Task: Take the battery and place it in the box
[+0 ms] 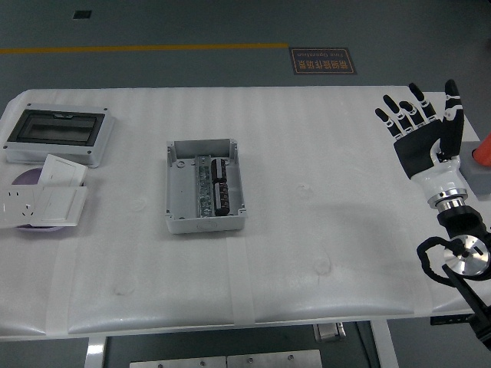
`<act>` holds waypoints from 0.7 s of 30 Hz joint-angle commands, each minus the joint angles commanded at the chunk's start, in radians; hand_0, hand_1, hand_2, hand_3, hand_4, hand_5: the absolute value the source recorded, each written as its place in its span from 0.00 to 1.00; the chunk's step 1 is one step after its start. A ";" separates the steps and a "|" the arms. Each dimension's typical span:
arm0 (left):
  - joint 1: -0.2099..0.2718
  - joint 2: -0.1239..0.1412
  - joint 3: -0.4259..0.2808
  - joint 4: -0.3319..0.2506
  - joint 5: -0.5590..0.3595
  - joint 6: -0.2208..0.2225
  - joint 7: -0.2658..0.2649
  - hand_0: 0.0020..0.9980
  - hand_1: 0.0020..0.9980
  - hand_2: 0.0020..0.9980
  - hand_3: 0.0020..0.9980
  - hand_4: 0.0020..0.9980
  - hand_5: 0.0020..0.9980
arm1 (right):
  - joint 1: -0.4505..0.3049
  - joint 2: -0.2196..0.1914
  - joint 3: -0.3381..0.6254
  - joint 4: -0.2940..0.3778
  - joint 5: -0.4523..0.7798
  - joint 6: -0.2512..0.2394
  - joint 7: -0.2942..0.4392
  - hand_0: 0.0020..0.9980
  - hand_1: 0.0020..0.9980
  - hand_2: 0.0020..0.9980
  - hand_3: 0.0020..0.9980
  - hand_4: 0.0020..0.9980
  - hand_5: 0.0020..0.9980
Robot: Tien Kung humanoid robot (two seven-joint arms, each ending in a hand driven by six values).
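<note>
An open grey box (205, 188) sits left of the table's middle. A dark cylindrical battery (222, 188) lies inside it, along its right side, next to a strip of terminals. My right hand (420, 132) is raised at the table's right edge, palm showing, fingers spread and empty, far to the right of the box. My left arm is not in view.
A grey enclosure with a dark lid (60, 133) stands at the far left. White socket plates (42, 199) lie in front of it on a purple disc. A grey block with an orange part (481, 165) is at the right edge behind my hand.
</note>
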 joint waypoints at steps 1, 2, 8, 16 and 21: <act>0.000 0.000 0.000 0.000 0.000 0.000 0.000 0.70 0.71 0.62 0.74 0.70 0.37 | 0.000 0.000 0.000 0.000 0.000 0.000 0.000 0.83 0.81 0.83 0.77 0.82 0.75; 0.000 0.000 0.000 0.000 0.000 0.000 0.000 0.70 0.71 0.62 0.74 0.70 0.37 | 0.000 -0.001 0.001 0.000 -0.001 -0.001 0.000 0.83 0.81 0.83 0.77 0.82 0.75; -0.001 0.002 0.000 0.000 0.001 0.001 0.000 0.70 0.71 0.62 0.74 0.70 0.37 | 0.003 -0.003 0.004 -0.001 -0.007 -0.005 -0.001 0.85 0.82 0.85 0.79 0.83 0.76; 0.000 0.004 0.002 -0.001 0.001 0.001 0.000 0.70 0.71 0.62 0.74 0.70 0.37 | 0.002 -0.005 0.013 -0.003 -0.015 -0.012 -0.002 0.86 0.83 0.86 0.80 0.83 0.76; 0.002 0.002 0.003 -0.001 0.000 0.001 0.000 0.70 0.71 0.62 0.73 0.70 0.37 | 0.000 -0.006 0.033 -0.003 -0.026 -0.018 -0.005 0.86 0.83 0.87 0.80 0.83 0.77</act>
